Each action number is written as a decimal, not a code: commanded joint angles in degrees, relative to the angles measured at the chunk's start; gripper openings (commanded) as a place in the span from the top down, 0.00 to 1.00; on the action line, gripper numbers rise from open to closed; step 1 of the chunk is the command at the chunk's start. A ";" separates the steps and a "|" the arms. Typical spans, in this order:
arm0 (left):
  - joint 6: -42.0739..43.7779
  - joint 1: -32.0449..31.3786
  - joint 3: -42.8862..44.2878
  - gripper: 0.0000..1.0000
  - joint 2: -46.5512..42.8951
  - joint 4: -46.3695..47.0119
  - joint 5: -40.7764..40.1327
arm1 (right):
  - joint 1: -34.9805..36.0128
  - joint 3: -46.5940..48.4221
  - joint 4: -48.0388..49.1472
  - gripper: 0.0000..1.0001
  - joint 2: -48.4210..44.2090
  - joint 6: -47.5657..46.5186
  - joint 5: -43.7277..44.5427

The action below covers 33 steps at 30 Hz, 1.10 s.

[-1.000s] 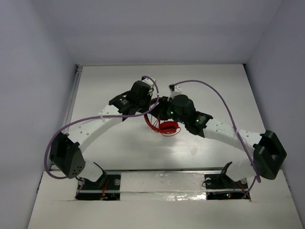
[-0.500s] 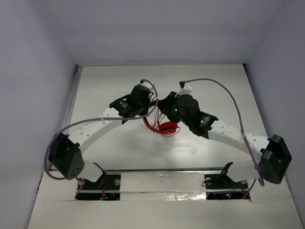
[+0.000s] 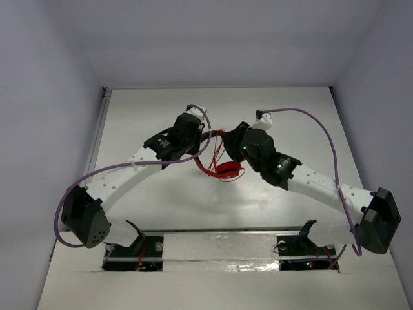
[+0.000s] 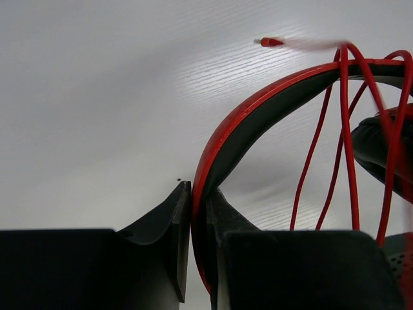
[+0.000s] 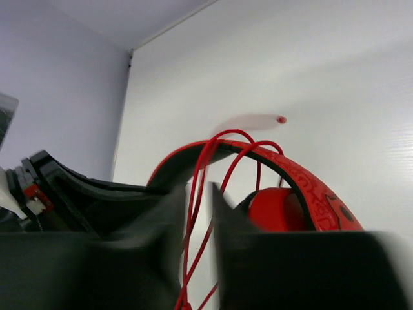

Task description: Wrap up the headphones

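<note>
The red headphones (image 3: 226,170) are held up over the middle of the table. My left gripper (image 3: 206,137) is shut on the black-and-red headband (image 4: 258,106), pinching it between its fingertips (image 4: 177,213). The thin red cable (image 4: 344,129) hangs in several strands over the headband. My right gripper (image 3: 228,139) faces the left one across the headband; in the right wrist view (image 5: 197,203) cable strands (image 5: 193,194) run between its nearly closed, blurred fingers. A round red ear cup (image 5: 277,210) hangs under the headband (image 5: 310,187). The cable's plug end (image 5: 281,119) swings free, blurred.
Thick purple robot cables (image 3: 316,126) arc over both arms. The white table (image 3: 290,110) is boxed in by grey walls on the left, back and right. The arm bases (image 3: 139,248) sit at the near edge.
My right arm has swung back and to the right, its wrist turning, carrying the cable over the headband. My left gripper has stayed in place, still holding the headband.
</note>
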 commanded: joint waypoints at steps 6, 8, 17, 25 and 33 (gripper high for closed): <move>-0.54 -0.27 5.11 1.00 0.01 0.34 -2.26 | 0.14 -2.17 1.01 0.42 -3.07 0.64 3.04; -0.28 -0.27 6.17 1.00 0.45 -0.01 -2.61 | 0.14 -2.61 0.57 0.40 -4.65 -0.15 3.30; 0.95 -0.27 9.68 1.00 4.75 -0.11 -3.49 | 0.14 -6.21 -1.02 0.63 -13.60 -5.77 6.80; 1.74 -0.27 15.03 1.00 12.92 2.88 -3.58 | 0.14 -9.91 -5.85 1.00 -23.72 -9.56 16.30; 3.58 -0.27 18.65 1.00 23.02 14.47 -4.99 | 0.14 -13.95 -4.62 0.94 -25.40 -9.91 16.84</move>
